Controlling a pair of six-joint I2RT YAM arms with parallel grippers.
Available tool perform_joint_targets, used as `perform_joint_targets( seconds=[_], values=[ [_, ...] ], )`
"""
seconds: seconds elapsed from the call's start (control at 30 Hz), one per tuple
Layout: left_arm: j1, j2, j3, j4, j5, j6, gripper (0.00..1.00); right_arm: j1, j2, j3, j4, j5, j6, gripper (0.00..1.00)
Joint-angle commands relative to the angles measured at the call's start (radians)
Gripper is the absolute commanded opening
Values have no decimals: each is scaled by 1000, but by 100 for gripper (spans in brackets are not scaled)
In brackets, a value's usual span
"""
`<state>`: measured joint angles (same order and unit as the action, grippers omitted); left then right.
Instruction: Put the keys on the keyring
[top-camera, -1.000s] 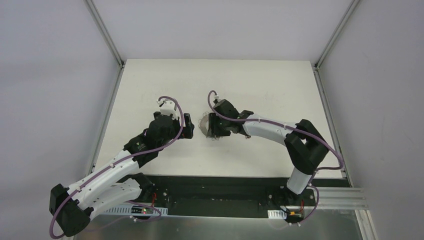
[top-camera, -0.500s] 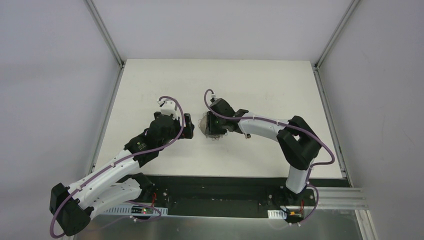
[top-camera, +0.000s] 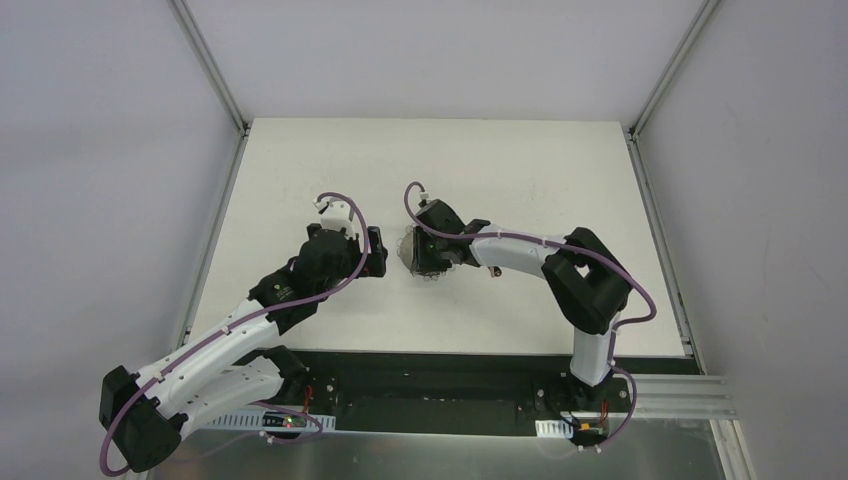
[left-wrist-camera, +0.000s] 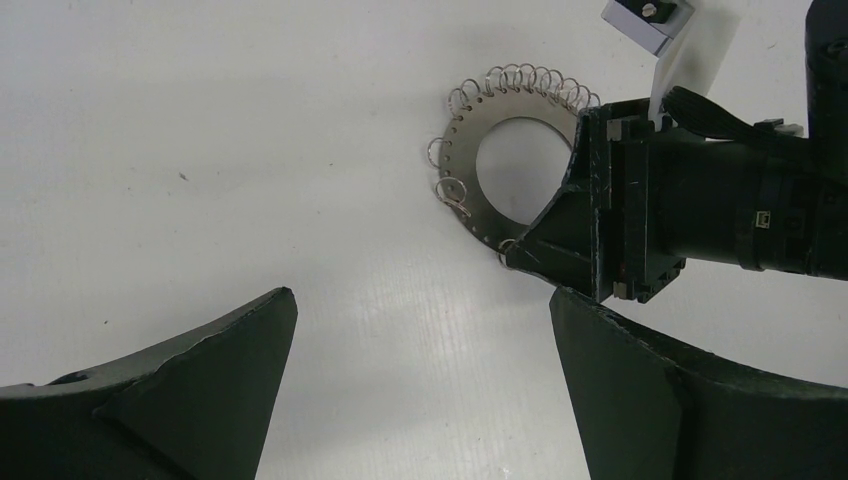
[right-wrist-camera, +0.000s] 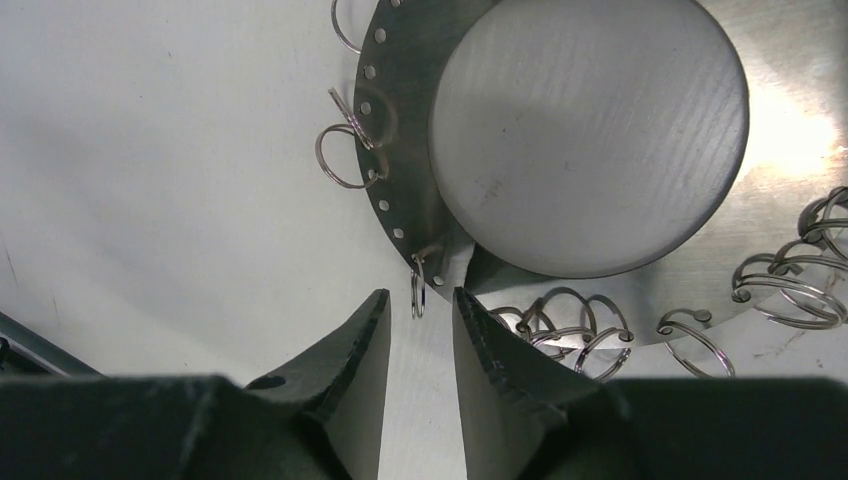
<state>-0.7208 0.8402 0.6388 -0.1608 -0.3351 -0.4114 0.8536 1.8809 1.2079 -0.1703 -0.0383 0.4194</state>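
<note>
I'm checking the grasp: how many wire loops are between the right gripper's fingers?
1. One thin wire loop on the keyring stands in the gap between the fingertips of the right gripper; neighbouring loops lie outside it.

I am working over a white matte rectangular tabletop (top-camera: 540, 170). Pale grey panel walls (top-camera: 100, 150) are enclosing it on three sides, and silver metal corner posts (top-camera: 212, 70) are rising at the far corners. Soft, even light is falling. A black strip (top-camera: 440, 365) is lining the near edge.

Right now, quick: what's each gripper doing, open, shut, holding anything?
Left gripper: open wide, empty.
Right gripper: nearly closed, its fingers straddling one wire loop of the keyring, not visibly pinching it.
</note>
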Motion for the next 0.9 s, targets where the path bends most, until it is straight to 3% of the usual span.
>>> perform_joint_targets(
  seconds=[0.0, 0.33, 0.5, 0.6, 0.87],
  values=[
    [-7, -13, -5, 29, -29, -6, 100, 6, 10, 35, 0, 4, 22, 31],
    [-8, -4, -5, 29, -25, -7, 100, 9, 22, 42, 0, 0, 25, 25],
    [-8, -5, -5, 30, -25, -7, 100, 13, 33, 53, -4, -5, 19, 14],
    [-8, -7, -4, 30, -26, -8, 100, 19, 37, 68, -24, -2, 7, 0],
    [-7, -13, -6, 29, -21, -3, 100, 32, -83, -9, -5, 32, -78, 0]
  ],
)
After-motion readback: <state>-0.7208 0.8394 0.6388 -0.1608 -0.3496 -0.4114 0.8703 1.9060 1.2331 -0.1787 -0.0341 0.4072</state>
